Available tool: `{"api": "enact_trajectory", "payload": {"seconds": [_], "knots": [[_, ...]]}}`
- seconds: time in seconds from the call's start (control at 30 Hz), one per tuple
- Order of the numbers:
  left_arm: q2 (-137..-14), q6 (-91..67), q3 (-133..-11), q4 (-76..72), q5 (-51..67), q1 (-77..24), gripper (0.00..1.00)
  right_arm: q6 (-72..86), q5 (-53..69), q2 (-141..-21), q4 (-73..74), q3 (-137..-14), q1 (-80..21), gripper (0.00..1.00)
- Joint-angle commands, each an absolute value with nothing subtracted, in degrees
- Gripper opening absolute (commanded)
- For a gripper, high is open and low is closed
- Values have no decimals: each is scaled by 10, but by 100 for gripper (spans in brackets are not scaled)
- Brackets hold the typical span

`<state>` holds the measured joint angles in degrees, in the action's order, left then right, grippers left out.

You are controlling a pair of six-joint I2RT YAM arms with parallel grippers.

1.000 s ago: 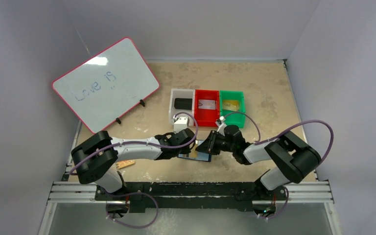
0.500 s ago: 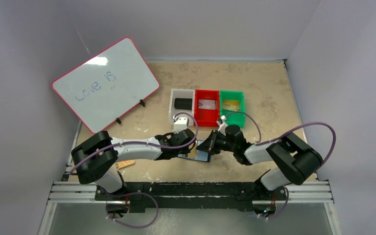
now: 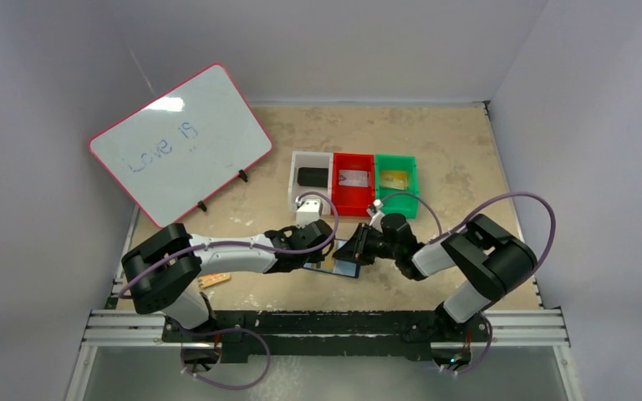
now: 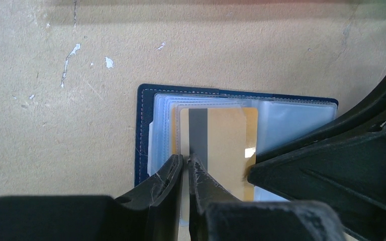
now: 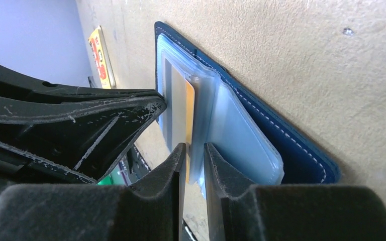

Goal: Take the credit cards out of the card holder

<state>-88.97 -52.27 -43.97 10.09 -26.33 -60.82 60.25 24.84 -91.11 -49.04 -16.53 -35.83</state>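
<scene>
The navy card holder (image 3: 344,268) lies open on the table between both arms, its clear sleeves (image 4: 291,120) fanned out. A gold credit card (image 4: 226,145) with a grey stripe sits in a sleeve. My left gripper (image 4: 187,160) is at the card's left edge, its jaws pinched almost together on a thin clear sleeve edge of the card holder (image 4: 143,125). My right gripper (image 5: 193,150) comes in from the opposite side. Its jaws stand a narrow gap apart with the sleeve edges (image 5: 201,115) in that gap. The card's orange edge (image 5: 189,105) lies beside its left finger.
Behind the holder stand a white bin (image 3: 294,180), a red bin (image 3: 335,192) and a green bin (image 3: 414,180), each with an item inside. A whiteboard (image 3: 180,142) leans at the back left. A small orange pad (image 3: 215,280) lies near the left arm's base.
The right arm's elbow has shifted slightly left. Both grippers stay at the card holder, which has hardly moved.
</scene>
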Motion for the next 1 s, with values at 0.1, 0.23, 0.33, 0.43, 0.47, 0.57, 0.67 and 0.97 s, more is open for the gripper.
{"api": "enact_trajectory", "payload": {"seconds": [0.1, 0.23, 0.33, 0.43, 0.47, 0.57, 0.67, 0.97], "knots": [[-902, -510, -427, 145, -261, -609, 9, 612, 277, -949, -576, -174, -355, 19], [-904, -510, -428, 146, -264, -609, 8, 620, 277, -953, -585, -168, -356, 5], [-904, -511, -427, 149, -267, -609, 7, 620, 264, -940, -570, -162, -355, 0], [-904, -511, -427, 153, -270, -609, 7, 620, 247, -918, -551, -152, -354, 0], [-904, -511, -427, 154, -272, -609, 7, 618, 242, -911, -541, -148, -352, 0], [-905, -512, -426, 156, -273, -609, 6, 610, 237, -888, -514, -141, -346, 0], [-904, -510, -427, 156, -274, -608, 6, 609, 237, -874, -505, -131, -341, 0], [-900, -509, -428, 158, -274, -608, 6, 609, 218, -854, -466, -126, -331, 0]]}}
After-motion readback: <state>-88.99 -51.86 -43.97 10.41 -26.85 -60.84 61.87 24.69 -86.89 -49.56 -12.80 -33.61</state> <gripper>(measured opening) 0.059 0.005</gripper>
